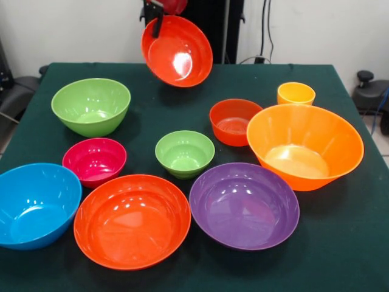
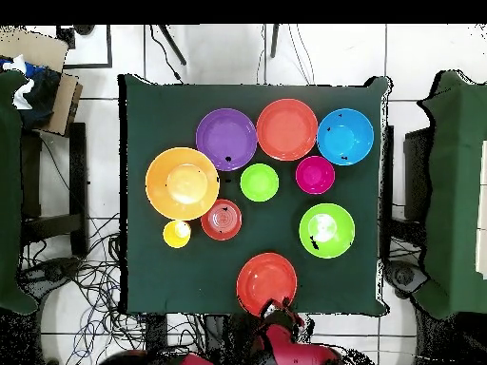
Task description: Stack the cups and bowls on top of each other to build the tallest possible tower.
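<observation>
Jaws pinch the rim of a red-orange bowl (image 1: pixel 177 51), tilted and lifted clear of the surface (image 1: pixel 255 76) at the robot's side. We'd level it first, then carry it over a wide bowl, likely the large orange bowl (image 1: pixel 304 145), and lower centred.

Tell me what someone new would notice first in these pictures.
A glossy red-orange plastic bowl hangs tilted in the air at the table's far edge, gripped at its rim by the robot's black pincer. Below it, bright bowls crowd the dark green table, the large orange plastic bowl biggest.
</observation>
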Robot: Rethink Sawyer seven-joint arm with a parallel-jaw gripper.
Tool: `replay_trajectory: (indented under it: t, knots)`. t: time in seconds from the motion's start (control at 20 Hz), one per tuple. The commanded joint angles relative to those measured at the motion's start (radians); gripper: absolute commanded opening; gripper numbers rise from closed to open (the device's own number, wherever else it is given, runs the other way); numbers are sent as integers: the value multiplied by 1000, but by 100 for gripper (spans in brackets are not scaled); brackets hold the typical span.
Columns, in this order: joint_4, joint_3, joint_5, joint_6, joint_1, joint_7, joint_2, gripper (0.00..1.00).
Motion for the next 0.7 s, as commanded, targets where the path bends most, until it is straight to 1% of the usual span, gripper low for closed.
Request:
replay_trajectory:
  t: [0.05,0.4,0.55,0.7]
  knots:
    - [19,164,-51,140,-15,33,-102,0]
    - [22,177,-51,173,-17,29,-132,0]
    - [24,188,-59,186,-31,23,-145,0]
    - [37,214,-67,233,-55,7,-205,0]
